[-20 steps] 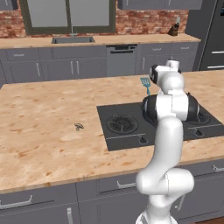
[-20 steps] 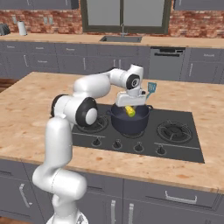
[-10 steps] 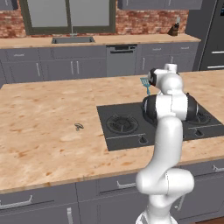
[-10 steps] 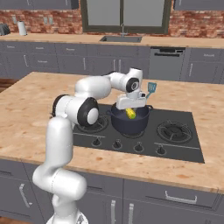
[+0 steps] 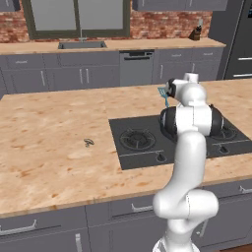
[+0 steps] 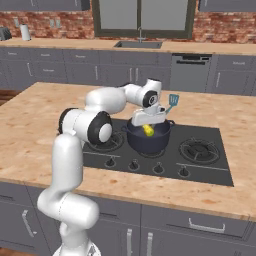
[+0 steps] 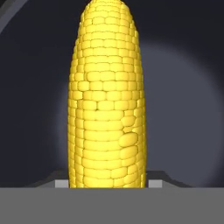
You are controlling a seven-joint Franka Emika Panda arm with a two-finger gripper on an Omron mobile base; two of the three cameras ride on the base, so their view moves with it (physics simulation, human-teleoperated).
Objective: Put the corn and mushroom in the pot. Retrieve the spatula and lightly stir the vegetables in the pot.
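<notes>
Lately little has shifted: the two-finger gripper (image 6: 148,125) has stayed over the round dark blue-grey pot (image 6: 148,139) on the stove, clamped on the yellow corn cob (image 7: 106,94), so the drop is still due. Arm reaches forward, hand angled down into the pot. Slim teal spatula (image 6: 172,101) waits behind; tiny grey mushroom (image 5: 88,142) on the counter

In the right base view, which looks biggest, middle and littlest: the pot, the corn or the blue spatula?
1. The pot, by far the biggest.
2. The spatula.
3. The corn, held in the gripper over the pot.
The spatula and corn look close in size, and the corn is partly hidden, so that order is unsure.
</notes>
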